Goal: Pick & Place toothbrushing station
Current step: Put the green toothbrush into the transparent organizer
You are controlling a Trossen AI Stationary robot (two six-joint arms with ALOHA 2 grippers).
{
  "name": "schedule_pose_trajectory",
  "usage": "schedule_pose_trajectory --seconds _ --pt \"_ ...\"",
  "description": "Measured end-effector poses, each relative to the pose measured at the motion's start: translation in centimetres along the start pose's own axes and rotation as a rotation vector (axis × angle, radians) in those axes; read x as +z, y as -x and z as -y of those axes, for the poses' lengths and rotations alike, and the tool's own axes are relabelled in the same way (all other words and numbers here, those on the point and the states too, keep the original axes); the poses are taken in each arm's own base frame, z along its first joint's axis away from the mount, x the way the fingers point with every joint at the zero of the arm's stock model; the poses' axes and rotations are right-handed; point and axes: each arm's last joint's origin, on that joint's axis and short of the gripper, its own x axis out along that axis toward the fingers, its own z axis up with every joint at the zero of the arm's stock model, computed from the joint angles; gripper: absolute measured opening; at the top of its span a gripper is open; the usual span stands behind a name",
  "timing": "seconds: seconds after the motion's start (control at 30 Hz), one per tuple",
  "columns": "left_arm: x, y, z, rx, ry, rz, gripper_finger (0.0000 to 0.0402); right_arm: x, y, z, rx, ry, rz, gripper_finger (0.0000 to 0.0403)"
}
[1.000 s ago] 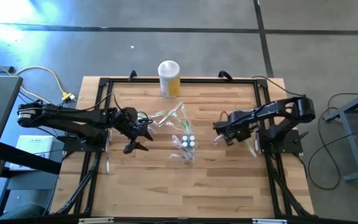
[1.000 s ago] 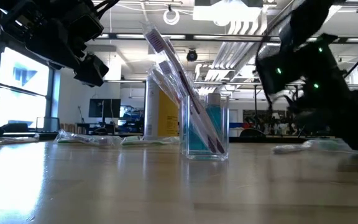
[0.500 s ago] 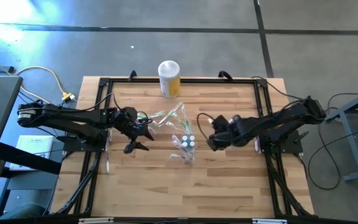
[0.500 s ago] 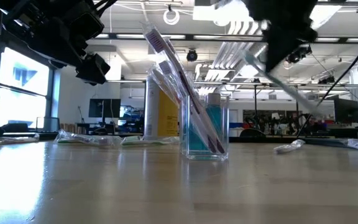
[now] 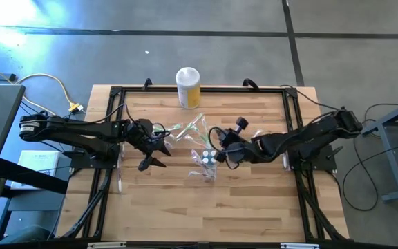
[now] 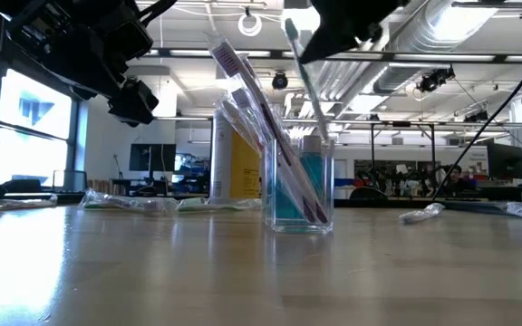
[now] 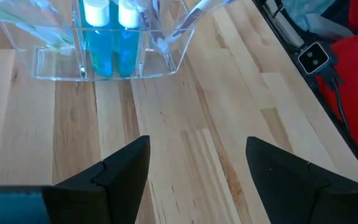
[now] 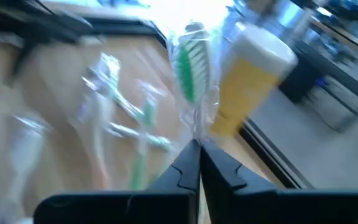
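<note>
the right gripper has its two fingers pressed together on the handle of a green-bristled toothbrush, which stands up from the fingertips; in the high view this gripper hangs just beside the clear cup in the middle of the table; in the low view the brush is tilted above the rim of the cup, not yet inside it; i judge the step is to drop it in; to do it well, the lower end should come over a free gap between the brushes already leaning there, go down slowly, and be let go only when the end is below the rim, because the cup is light and may tip; the left gripper waits with fingers wide apart and holds nothing, on the left of the cup; more toothbrushes lie loose on the wooden table behind the cup; further back stands a yellow canister with a white lid; beyond the table a large hall with ceiling lamps and desks is seen.
</note>
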Motion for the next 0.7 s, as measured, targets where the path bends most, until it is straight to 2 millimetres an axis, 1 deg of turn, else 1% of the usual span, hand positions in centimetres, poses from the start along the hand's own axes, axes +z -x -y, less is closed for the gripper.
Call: schedule_pose_trajectory --seconds 0.2,0.3,0.5,0.7 --pt "0.0 0.0 -0.1 0.04 -0.002 -0.003 0.0259 -0.1 -1.2 -0.2 0.155 -0.032 0.141 0.0003" --pt "0.0 0.0 -0.2 0.08 -0.002 -0.004 0.0259 -0.6 -1.5 -0.2 0.204 -0.045 0.162 0.0003" --pt "0.1 0.0 -0.4 0.142 -0.011 0.011 0.0259 -3.4 -2.7 0.0 0.235 -0.108 0.138 0.0003" --pt "0.2 0.1 -0.7 0.251 -0.012 0.014 0.0259 -5.5 -3.3 0.4 0.288 -0.189 0.154 0.0003"
